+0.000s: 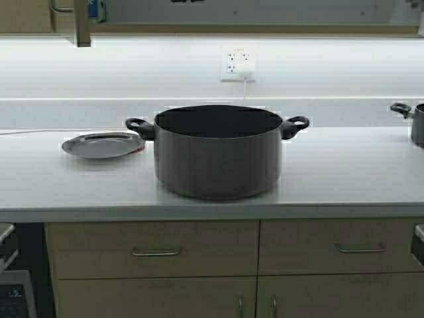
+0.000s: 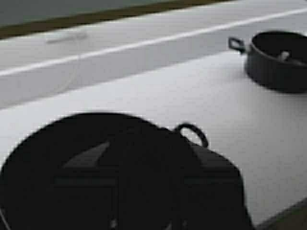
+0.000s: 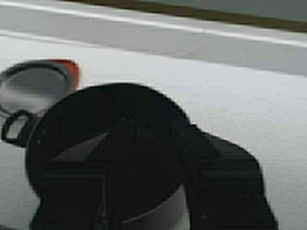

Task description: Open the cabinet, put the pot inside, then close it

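The pot [image 1: 218, 154], large, dark grey and lidless with two black loop handles, stands upright mid-counter. Only the lower end of the cabinet [image 1: 81, 24] shows at the top left: a tan door edge with a curved metal handle [image 1: 61, 8]. Neither arm shows in the high view. In the left wrist view my left gripper [image 2: 144, 191] is a dark shape over the pot [image 2: 62, 143], whose handle [image 2: 193, 134] is beside it. In the right wrist view my right gripper [image 3: 139, 182] is a dark shape over the pot [image 3: 91, 115].
A steel plate [image 1: 103, 144] lies left of the pot, close to its left handle. A second dark pot [image 1: 417, 122] stands at the counter's right edge. A wall outlet [image 1: 237, 63] sits behind. Base cabinets with drawers [image 1: 156, 248] are below the counter.
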Robot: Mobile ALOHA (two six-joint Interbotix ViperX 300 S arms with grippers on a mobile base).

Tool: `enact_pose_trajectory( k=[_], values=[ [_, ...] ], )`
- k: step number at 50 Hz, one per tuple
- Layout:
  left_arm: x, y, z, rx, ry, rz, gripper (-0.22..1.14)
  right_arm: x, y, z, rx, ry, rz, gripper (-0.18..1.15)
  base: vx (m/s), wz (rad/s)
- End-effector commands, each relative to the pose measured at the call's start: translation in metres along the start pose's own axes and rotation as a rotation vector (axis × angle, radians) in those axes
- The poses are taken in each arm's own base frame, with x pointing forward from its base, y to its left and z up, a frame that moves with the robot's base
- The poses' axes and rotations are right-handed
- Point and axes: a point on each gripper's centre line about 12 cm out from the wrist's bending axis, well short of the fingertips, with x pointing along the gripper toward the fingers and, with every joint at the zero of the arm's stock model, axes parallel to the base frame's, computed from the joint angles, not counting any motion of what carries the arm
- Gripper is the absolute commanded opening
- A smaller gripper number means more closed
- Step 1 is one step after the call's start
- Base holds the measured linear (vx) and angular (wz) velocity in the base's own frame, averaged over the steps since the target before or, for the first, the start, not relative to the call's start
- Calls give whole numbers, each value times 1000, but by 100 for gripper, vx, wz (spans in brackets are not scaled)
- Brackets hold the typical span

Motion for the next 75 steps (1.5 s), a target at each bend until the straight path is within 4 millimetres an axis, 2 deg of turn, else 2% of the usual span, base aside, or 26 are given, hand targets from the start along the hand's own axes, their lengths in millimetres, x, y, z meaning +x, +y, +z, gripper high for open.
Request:
enact_pose_trajectory(
  k=[1, 5, 9, 14, 20, 34, 42, 49, 61, 75],
  values=[
    [-19, -5, 4, -24, -45, -12, 86, -17, 6, -6, 96, -45, 6, 90, 0, 0],
    [-32, -5, -5, -70, -58, -8, 94, -25, 11, -24, 154, -68, 8, 90, 0, 0],
    [-42, -3, -18, -119, -63, -2, 95, -33, 23, -43, 202, -112, 27, 90, 0, 0],
    [-54, 4, -42, -189, -53, 10, 95, -41, 34, -67, 263, -179, 49, 90, 0, 0],
    [-66, 11, -71, -262, -51, 30, 95, -46, 37, -97, 354, -207, 52, 90, 0, 0],
    [-91, 36, -133, -475, -120, 113, 95, -37, 30, -159, 569, -154, 28, 90, 0, 0],
    [-97, 61, -168, -627, -167, 183, 95, -29, 28, -185, 648, -189, 31, 90, 0, 0],
    [-92, 75, -191, -759, -214, 214, 95, -19, 25, -207, 696, -239, 34, 90, 0, 0],
    [-67, 89, -218, -898, -275, 213, 95, -5, 22, -239, 779, -318, 42, 90, 0, 0],
    [-29, 113, -237, -1050, -315, 157, 95, 24, -10, -260, 920, -398, -19, 90, 0, 0]
  ],
)
